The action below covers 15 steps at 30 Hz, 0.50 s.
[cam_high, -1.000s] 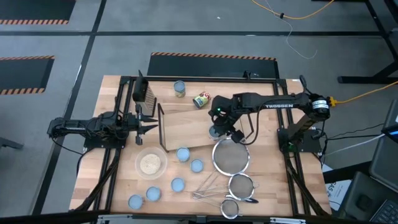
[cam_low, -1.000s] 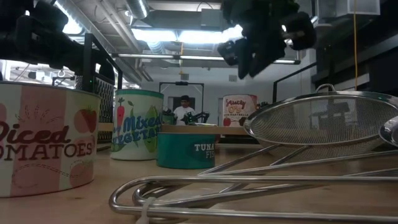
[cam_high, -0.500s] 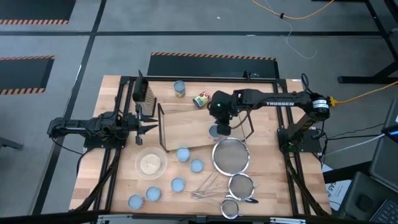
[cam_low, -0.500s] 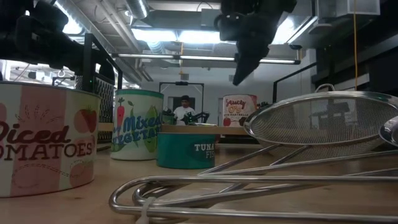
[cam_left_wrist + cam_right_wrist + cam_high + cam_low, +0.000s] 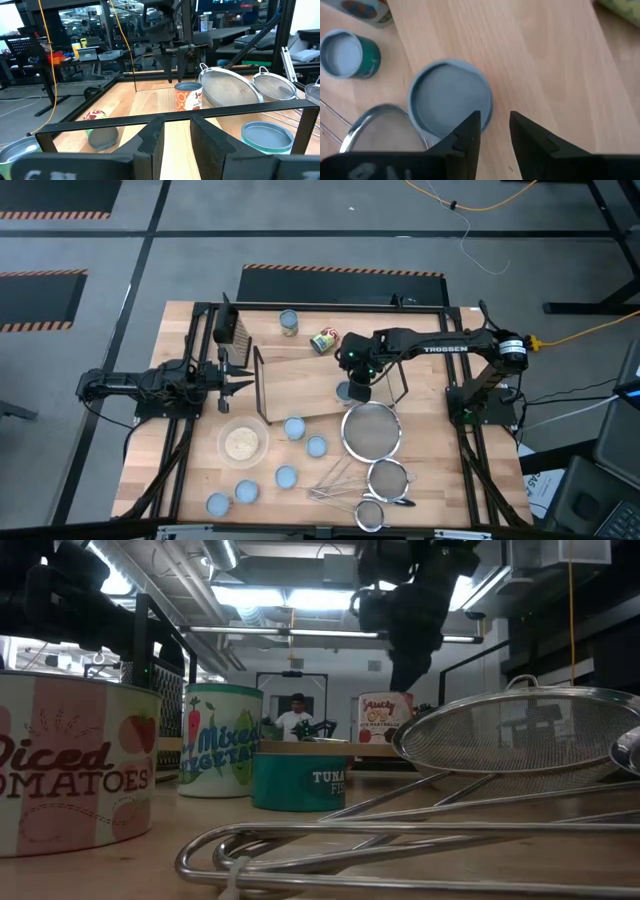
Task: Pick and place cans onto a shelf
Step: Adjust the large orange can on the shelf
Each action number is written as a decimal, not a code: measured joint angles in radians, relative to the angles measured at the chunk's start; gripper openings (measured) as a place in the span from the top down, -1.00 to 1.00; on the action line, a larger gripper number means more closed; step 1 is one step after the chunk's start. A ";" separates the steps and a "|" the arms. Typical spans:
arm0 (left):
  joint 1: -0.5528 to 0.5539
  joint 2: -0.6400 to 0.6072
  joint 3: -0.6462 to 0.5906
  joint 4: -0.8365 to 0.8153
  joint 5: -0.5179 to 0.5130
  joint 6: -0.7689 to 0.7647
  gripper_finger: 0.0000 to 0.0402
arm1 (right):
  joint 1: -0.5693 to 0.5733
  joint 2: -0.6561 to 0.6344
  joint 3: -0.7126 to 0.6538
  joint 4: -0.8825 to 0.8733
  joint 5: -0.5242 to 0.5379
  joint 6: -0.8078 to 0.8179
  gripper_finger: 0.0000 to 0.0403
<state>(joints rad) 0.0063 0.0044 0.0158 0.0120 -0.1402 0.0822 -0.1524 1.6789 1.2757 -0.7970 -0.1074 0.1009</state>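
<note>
High view: my right claw (image 5: 357,390) hangs over the right end of the shelf (image 5: 300,388), directly above the can (image 5: 346,391) standing there beside the black wire frame (image 5: 392,385). My left claw (image 5: 232,380) waits off the shelf's left end, near the box grater (image 5: 231,330) and the desk's (image 5: 440,490) left edge. Five more cans stand between the shelf and the desk's near-left corner, two lie toward the far edge (one tipped on its side). The strainers (image 5: 371,430) sit along the near-right part.

Low view: the right arm comes down from above, over the red-labelled can (image 5: 385,718) on the shelf board. It is clear of the can's top.

Left wrist view: my left claw (image 5: 176,134) is slightly parted and empty. Beyond it the can (image 5: 188,96) stands upright on the shelf with the other arm's fingers just above.

Right wrist view: my right claw (image 5: 494,131) is narrowly parted and holds nothing; the can's pale round top (image 5: 450,99) lies just ahead, partly under one finger.

Judgement: a rigid tin, probably moderately heavy, smooth-sided and liable to slip. Best taken across the cylindrical wall, below the rim.
</note>
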 joint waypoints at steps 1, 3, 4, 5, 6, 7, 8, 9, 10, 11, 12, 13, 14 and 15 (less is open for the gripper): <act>0.000 0.000 0.000 0.000 0.000 0.000 0.57 | 0.000 0.002 -0.007 0.016 0.000 0.000 0.46; 0.000 0.000 0.000 0.000 0.000 0.000 0.57 | 0.000 0.005 -0.017 0.033 0.000 0.000 0.46; 0.000 0.000 0.000 0.000 0.000 0.000 0.57 | 0.000 0.006 -0.022 0.034 0.000 0.000 0.46; 0.000 0.000 0.000 0.000 0.000 0.000 0.57 | 0.000 0.006 -0.026 0.045 0.000 0.000 0.46; 0.000 0.000 0.000 0.000 0.000 0.000 0.57 | 0.000 0.006 -0.031 0.057 -0.001 -0.001 0.46; 0.000 0.000 0.000 0.000 0.000 0.000 0.57 | 0.000 0.006 -0.037 0.063 -0.001 -0.001 0.46; 0.000 0.000 0.000 0.000 0.000 0.000 0.57 | 0.000 0.006 -0.041 0.059 -0.001 -0.001 0.46; 0.000 0.000 0.000 0.000 0.000 0.001 0.57 | 0.000 0.006 -0.046 0.060 -0.002 -0.002 0.46; 0.000 0.000 0.000 0.000 0.000 0.002 0.57 | 0.000 0.005 -0.050 0.066 -0.002 -0.002 0.47; 0.000 0.000 0.000 0.000 0.000 0.001 0.57 | 0.000 0.005 -0.054 0.073 -0.002 -0.004 0.48; 0.000 0.000 0.000 0.000 0.000 0.002 0.57 | 0.000 0.005 -0.056 0.073 -0.003 -0.005 0.50; 0.000 0.000 0.000 0.000 0.000 0.003 0.57 | 0.000 0.004 -0.056 0.072 -0.003 -0.005 0.53; 0.000 0.000 0.000 0.000 0.000 0.006 0.57 | 0.000 0.004 -0.056 0.072 -0.003 -0.005 0.57; 0.000 0.000 0.000 0.000 0.000 0.006 0.57 | 0.001 0.004 -0.056 0.073 -0.005 -0.007 0.62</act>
<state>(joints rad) 0.0060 0.0044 0.0162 0.0116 -0.1398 0.0887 -0.1519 1.6833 1.2201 -0.7242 -0.1120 0.0939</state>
